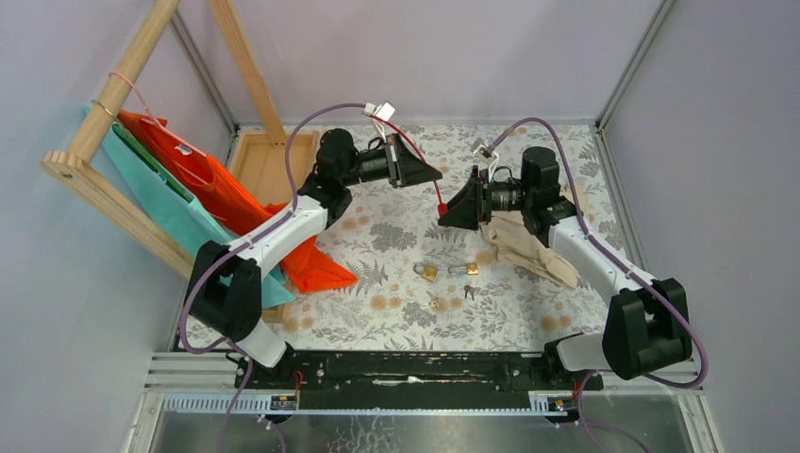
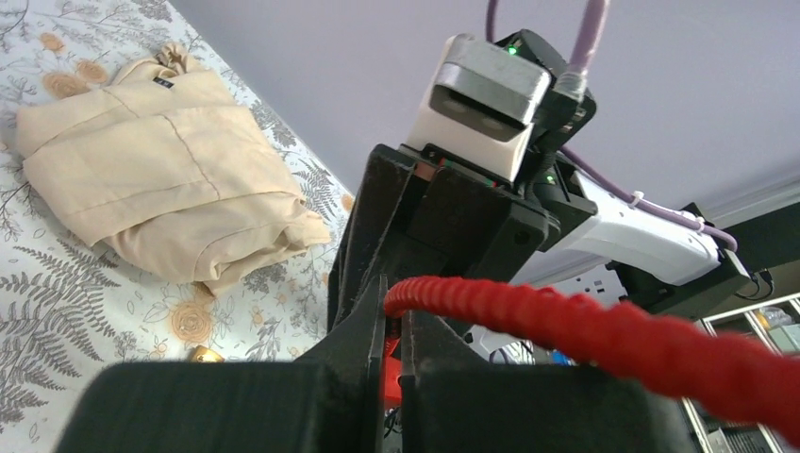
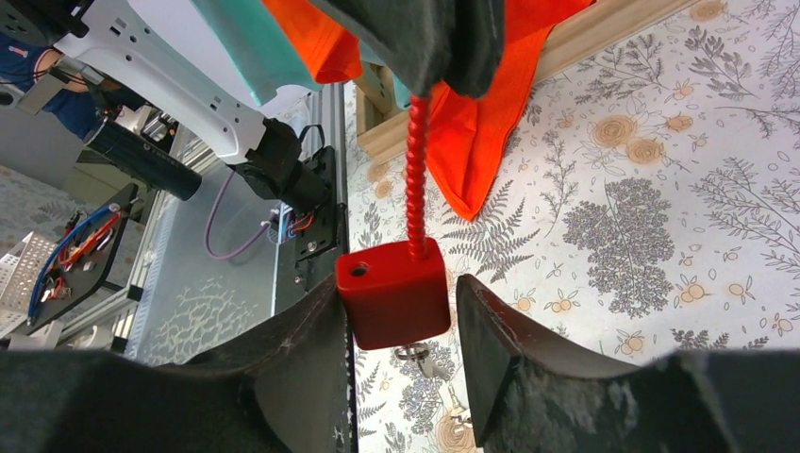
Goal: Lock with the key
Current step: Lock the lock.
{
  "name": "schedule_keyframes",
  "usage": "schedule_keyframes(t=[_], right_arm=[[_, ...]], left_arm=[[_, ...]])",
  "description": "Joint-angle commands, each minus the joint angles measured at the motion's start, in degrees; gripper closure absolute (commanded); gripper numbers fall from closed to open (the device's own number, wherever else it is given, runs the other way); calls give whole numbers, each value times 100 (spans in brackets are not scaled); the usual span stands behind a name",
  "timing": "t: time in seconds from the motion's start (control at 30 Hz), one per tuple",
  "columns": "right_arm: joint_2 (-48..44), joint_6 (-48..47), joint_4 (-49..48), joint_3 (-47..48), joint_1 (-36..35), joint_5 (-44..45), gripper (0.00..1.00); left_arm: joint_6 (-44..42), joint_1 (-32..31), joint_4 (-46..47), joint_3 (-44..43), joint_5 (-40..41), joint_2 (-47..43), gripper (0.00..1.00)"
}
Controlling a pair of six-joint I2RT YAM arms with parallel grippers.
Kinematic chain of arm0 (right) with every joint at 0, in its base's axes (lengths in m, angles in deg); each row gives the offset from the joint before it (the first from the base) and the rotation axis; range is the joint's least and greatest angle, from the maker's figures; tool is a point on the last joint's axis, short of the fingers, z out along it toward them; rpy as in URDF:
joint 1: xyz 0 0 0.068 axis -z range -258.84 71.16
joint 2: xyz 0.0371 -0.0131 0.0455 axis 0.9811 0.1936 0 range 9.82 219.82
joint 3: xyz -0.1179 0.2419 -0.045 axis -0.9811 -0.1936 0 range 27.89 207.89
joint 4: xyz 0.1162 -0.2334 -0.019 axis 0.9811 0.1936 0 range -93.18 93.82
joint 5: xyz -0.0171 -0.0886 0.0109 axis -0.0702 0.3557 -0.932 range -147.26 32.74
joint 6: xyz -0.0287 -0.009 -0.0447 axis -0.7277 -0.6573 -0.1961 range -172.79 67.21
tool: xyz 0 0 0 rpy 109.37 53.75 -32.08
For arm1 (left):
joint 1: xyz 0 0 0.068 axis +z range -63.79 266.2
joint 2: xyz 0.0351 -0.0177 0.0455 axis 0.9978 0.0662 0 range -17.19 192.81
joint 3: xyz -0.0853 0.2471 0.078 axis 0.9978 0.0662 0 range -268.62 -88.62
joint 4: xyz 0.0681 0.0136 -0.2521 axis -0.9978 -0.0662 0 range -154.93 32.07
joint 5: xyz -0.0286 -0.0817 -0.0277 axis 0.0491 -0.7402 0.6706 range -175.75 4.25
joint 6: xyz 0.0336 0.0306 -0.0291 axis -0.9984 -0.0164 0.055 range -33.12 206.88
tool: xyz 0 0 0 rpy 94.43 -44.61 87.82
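Observation:
The lock is a small red padlock body (image 1: 441, 209) hanging from a long thin red cable (image 1: 415, 156). My left gripper (image 1: 418, 172) is shut on the cable; in the left wrist view its jaws (image 2: 396, 316) pinch the cable (image 2: 566, 321) where it bends. The body (image 3: 391, 293) hangs between my right gripper's (image 3: 399, 288) open fingers, against or very near the left finger (image 3: 311, 330). A small metal key ring (image 3: 412, 352) shows just under the body; I cannot tell whether a key sits in it. The left gripper (image 3: 425, 33) holds the cable (image 3: 413, 179) above.
Two small brass padlocks (image 1: 429, 273) (image 1: 472, 269) and loose keys (image 1: 469, 291) lie on the floral table. A folded beige cloth (image 1: 528, 245) lies under the right arm. An orange bag (image 1: 236, 198) and a teal one hang on a wooden rack (image 1: 104, 113) at left.

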Motion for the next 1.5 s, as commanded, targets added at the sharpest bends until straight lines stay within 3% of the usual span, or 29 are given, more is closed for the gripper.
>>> schedule_keyframes(t=[0.0,0.23,0.5,0.73,0.87,1.03,1.17,1.37,1.47], right_arm=[[-147,242,-456,-72,-8,-252,46],[-172,361,-629,-137,9,-335,43],[-177,673,-1078,-233,48,-422,54],[-169,684,-1137,-253,47,-435,72],[-188,650,-1142,-277,110,-444,96],[-230,751,-1222,-258,160,-518,100],[-305,794,-1171,-178,286,-599,100],[-441,491,-623,1,533,-575,100],[-471,-1255,1251,583,578,-389,100]], left_arm=[[266,52,834,34,-172,-90,100],[267,70,809,90,-152,-114,100],[302,66,792,237,-54,-98,100],[309,102,785,263,-8,-87,100],[246,152,726,317,102,-145,98],[-75,247,601,333,124,-226,58],[-234,448,741,349,-36,-298,38],[-736,828,460,383,-600,-606,26],[-1491,1017,-680,285,-739,-817,25]])
